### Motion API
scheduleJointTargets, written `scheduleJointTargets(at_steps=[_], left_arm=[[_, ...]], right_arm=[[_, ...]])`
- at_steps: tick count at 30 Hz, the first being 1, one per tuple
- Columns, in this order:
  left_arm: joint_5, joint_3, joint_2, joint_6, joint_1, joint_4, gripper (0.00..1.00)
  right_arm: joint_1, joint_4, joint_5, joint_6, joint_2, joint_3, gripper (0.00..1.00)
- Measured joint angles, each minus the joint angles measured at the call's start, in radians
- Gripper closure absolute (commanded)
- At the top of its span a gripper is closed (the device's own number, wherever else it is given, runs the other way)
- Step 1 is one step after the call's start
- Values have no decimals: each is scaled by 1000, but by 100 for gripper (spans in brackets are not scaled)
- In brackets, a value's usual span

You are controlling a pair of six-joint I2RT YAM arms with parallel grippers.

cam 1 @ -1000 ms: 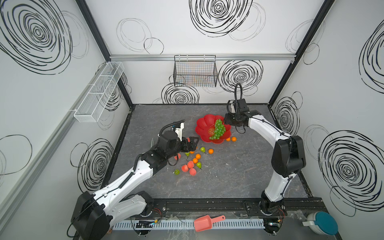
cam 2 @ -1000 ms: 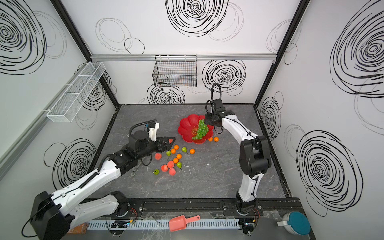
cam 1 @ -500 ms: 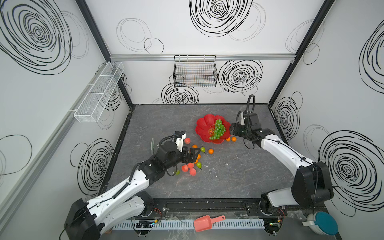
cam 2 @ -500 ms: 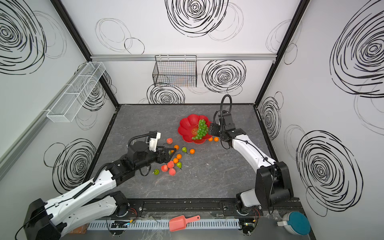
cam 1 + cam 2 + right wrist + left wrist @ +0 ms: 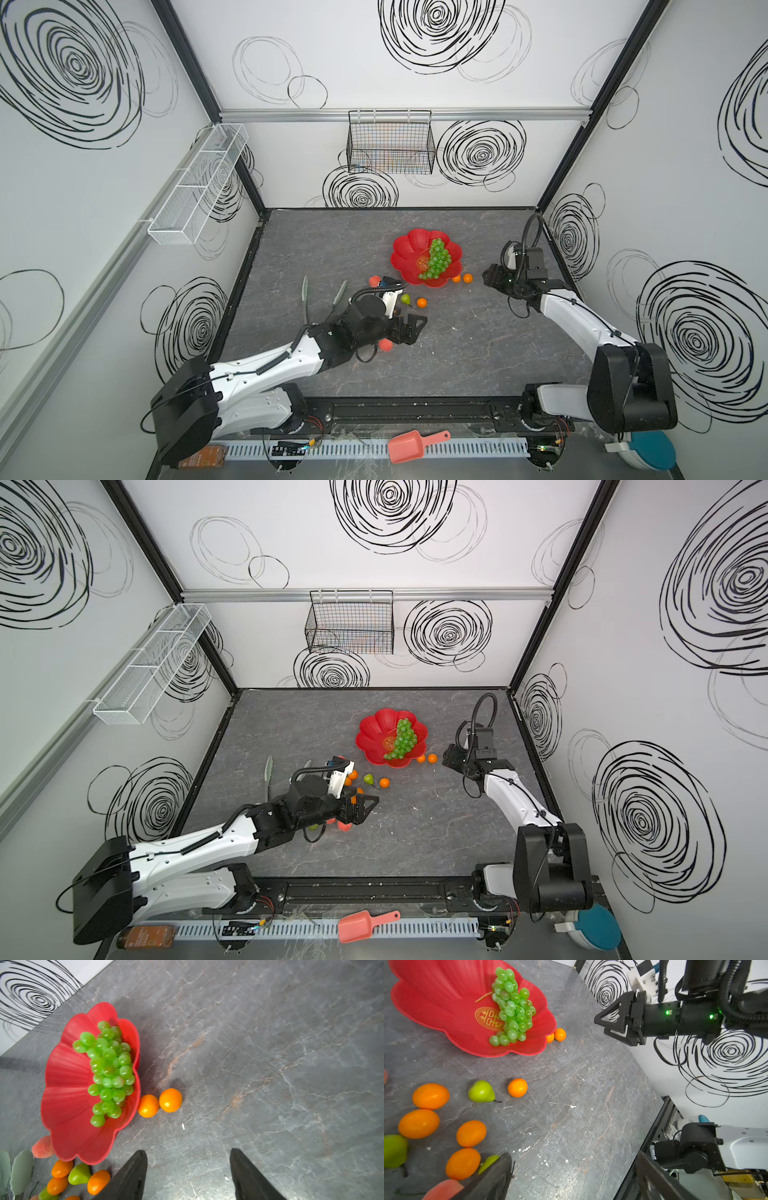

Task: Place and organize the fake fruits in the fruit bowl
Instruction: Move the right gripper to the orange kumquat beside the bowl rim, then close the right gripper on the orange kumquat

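Two oranges [image 5: 468,277] between fruit bowl [image 5: 409,253] and right tool [image 5: 487,277]

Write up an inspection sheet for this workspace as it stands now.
Surface: grey marbled tabletop, small white flecks, no spills seen.
Job's things: fruit bowl holds only the grapes; two oranges sit just outside its rim; a pear, a lone orange, a peach and more fruit lie loose by the left arm.
Clutter: a pair of tongs with pale green tips on the table; pink scoop on the front ledge.
Grippers: left gripper open, empty, over the loose fruit; right gripper open, empty, near the two oranges, not touching.
Cables: black cable loops above the right wrist, clear of the fruit.
Surroundings: black wire basket on the back wall; white mesh rack on the left wall.
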Motion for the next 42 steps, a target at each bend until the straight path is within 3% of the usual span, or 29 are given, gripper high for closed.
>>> scheduleJointTargets(at_steps=[7,28,42], left_arm=[[17,34,98,-16,-6,89,4],[50,77,164,-74,51,188,4],[61,83,164,-76,64,192,4]], right_arm=[[-6,-43,-82,-34,133,21,31],[82,-53,-26,-26,417,274,33],[100,-115,20,-28,519,374,46]])
